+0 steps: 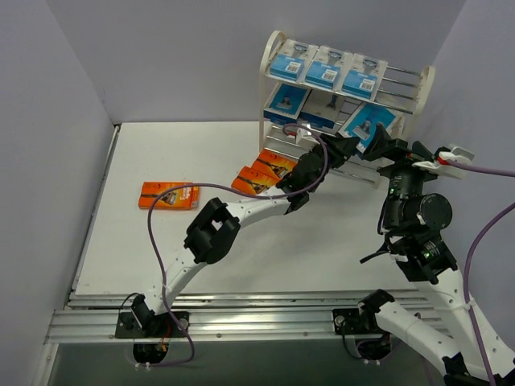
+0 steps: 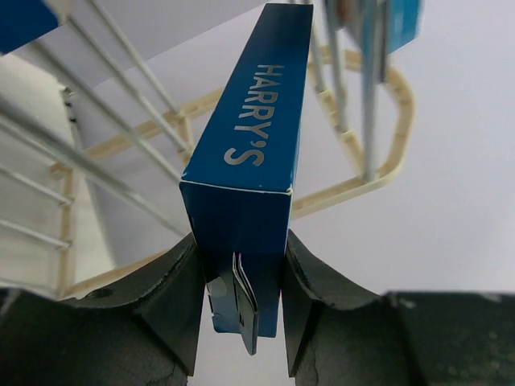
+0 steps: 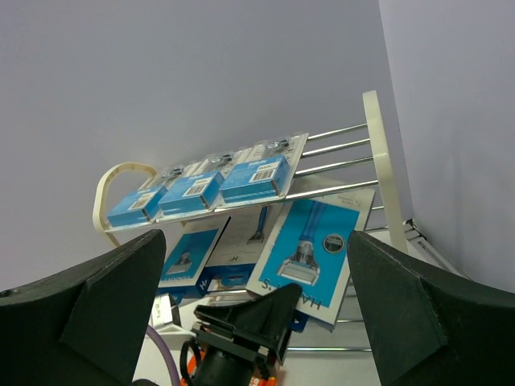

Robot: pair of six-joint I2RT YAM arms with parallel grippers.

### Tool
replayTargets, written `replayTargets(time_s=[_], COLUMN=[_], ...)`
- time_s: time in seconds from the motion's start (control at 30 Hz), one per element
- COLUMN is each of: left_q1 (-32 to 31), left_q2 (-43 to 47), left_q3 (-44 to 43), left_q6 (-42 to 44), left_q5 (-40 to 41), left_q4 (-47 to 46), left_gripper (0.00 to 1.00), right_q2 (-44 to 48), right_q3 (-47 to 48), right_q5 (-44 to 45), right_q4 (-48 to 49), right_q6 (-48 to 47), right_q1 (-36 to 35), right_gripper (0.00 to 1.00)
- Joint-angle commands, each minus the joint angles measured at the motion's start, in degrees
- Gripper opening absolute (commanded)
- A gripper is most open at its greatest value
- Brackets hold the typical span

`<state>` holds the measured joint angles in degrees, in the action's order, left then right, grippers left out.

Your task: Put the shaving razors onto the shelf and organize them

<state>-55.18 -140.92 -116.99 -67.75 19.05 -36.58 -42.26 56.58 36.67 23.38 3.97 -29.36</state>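
Claws first: my left claw [image 2: 240, 281] is clamped on a blue razor pack [image 2: 249, 137], nosed in among the shelf [image 1: 426, 84] rods, low down. My right claw [image 3: 253, 241] gapes wide, empty, facing the shelf front. Other packs racked above; orange boxes [image 1: 169, 195] lie on the surface [image 1: 322, 241].

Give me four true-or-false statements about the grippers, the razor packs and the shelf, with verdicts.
1. The left gripper grips a blue Harry's box. True.
2. The right gripper is shut on a pack. False: it is open and empty.
3. Three blue packs lie on the top tier of the shelf. True.
4. The orange boxes sit on the shelf. False: all three lie on the table.
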Motion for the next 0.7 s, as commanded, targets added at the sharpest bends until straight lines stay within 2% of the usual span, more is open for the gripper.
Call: replayTargets(time_s=[0.0, 0.43, 0.67], left_q1=[0.51, 0.77, 0.51], left_q2=[-1.02, -6.03, -6.91], left_q3=[-6.32, -15.98, -17.66], left_q6=[-0.02, -1.51, -1.86], left_q5=[0.02, 1.69, 4.76], left_q4=[-2.98, 3.0, 4.94], left_gripper=[0.02, 0.02, 0.02], right_q2=[-0.1, 0.34, 0.6], right_q3=[2.05, 2.05, 1.78], right_q5=[0.78, 1.3, 1.92], right_q4=[3.61, 3.96, 4.4], right_q6=[-1.07, -2.3, -3.0], right_q1=[-0.34, -0.78, -1.48], right_gripper=[0.9, 0.9, 0.9])
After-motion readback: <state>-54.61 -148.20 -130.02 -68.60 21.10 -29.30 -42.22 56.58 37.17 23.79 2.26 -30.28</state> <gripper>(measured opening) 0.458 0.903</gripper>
